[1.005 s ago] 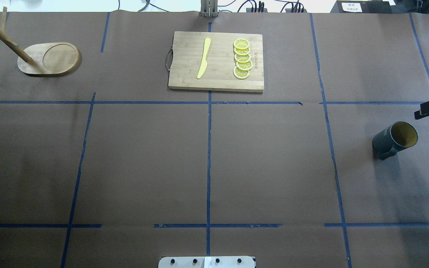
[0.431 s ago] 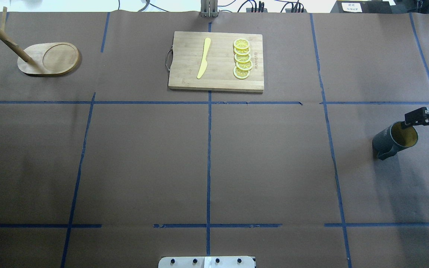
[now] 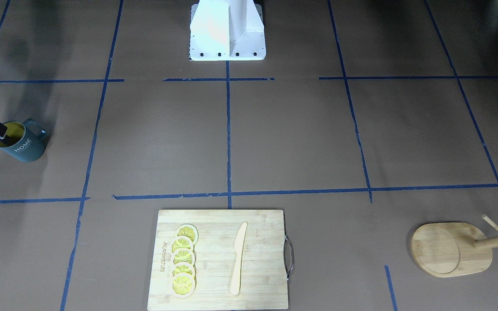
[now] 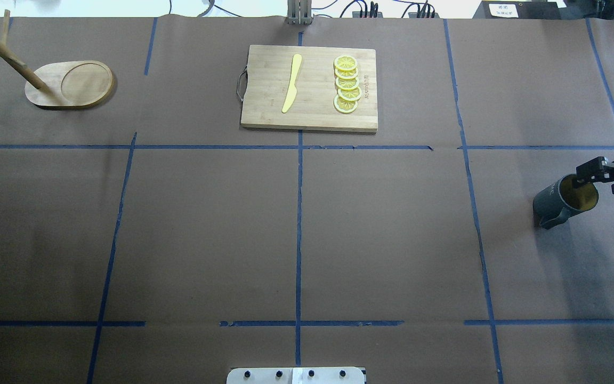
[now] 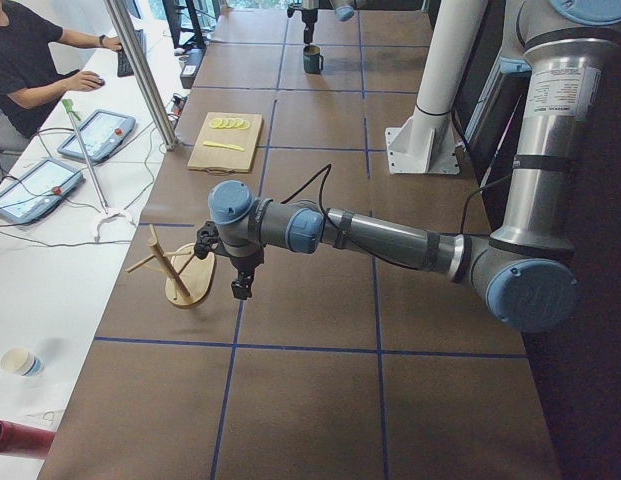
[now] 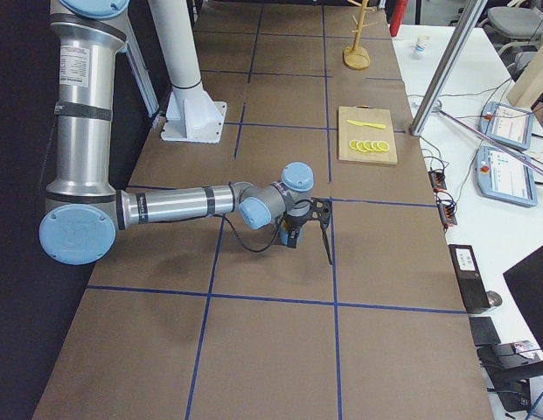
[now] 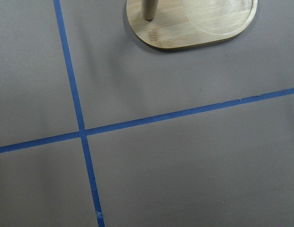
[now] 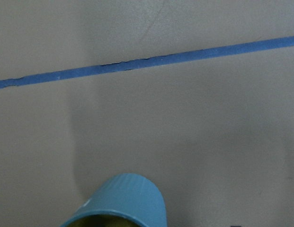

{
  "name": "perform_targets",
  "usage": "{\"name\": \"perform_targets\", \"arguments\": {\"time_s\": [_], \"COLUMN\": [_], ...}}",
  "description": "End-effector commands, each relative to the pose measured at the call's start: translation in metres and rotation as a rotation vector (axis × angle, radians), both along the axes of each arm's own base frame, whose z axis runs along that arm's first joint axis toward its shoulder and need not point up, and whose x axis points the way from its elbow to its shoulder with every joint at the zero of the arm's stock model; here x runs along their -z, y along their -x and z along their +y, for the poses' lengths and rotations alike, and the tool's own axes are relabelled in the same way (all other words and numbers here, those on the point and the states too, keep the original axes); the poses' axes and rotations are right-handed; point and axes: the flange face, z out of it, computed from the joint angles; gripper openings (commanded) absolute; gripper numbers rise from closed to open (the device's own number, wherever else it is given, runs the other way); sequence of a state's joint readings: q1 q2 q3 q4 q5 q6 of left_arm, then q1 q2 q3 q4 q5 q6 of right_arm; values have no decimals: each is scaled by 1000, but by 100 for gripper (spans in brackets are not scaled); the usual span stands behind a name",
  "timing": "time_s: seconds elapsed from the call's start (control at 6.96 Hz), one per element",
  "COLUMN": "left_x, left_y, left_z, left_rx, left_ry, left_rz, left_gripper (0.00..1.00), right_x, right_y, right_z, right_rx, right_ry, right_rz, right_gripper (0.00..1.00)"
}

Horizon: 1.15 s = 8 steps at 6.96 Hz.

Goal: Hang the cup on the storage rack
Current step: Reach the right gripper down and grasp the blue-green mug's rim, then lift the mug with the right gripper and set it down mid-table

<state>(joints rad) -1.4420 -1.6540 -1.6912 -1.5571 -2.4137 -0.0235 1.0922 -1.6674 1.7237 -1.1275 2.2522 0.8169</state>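
Since a second ago our right tool [image 4: 605, 173] has reached the grey-blue, yellow-lined mug [image 4: 558, 200], one finger [image 4: 589, 172] over its rim, jaws apart. Front view: mug upright on the brown counter [image 3: 275, 138], well apart from the light bamboo peg rack [image 3: 448, 248]. Left view: whether the left tool [image 5: 232, 270] is open, we cannot tell.

You have one cup [image 4: 551, 200], one storage rack [image 4: 72, 88] and one cutting board [image 4: 315, 113]. On that board you can count five lemon slices [image 4: 347, 85] and one yellow knife [image 4: 291, 84].
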Motion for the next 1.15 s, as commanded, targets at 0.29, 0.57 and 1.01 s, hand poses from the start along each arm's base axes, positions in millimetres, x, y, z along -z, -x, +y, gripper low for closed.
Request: {"name": "perform_targets", "arguments": {"time_s": [0.29, 0.57, 1.01], "left_x": [0, 0, 2], "left_y": [-1, 0, -1], "left_z": [0, 0, 0], "left_rx": [-1, 1, 2], "left_ry": [1, 2, 1], "left_rz": [2, 2, 3], "left_gripper": [100, 100, 100], "right_x": [1, 33, 119], "right_y": [9, 0, 2], "right_z": [4, 13, -6], "right_rx": [27, 26, -11], "right_ry": [-15, -53, -95], "right_rz": [6, -35, -82], "right_gripper": [1, 0, 0]}}
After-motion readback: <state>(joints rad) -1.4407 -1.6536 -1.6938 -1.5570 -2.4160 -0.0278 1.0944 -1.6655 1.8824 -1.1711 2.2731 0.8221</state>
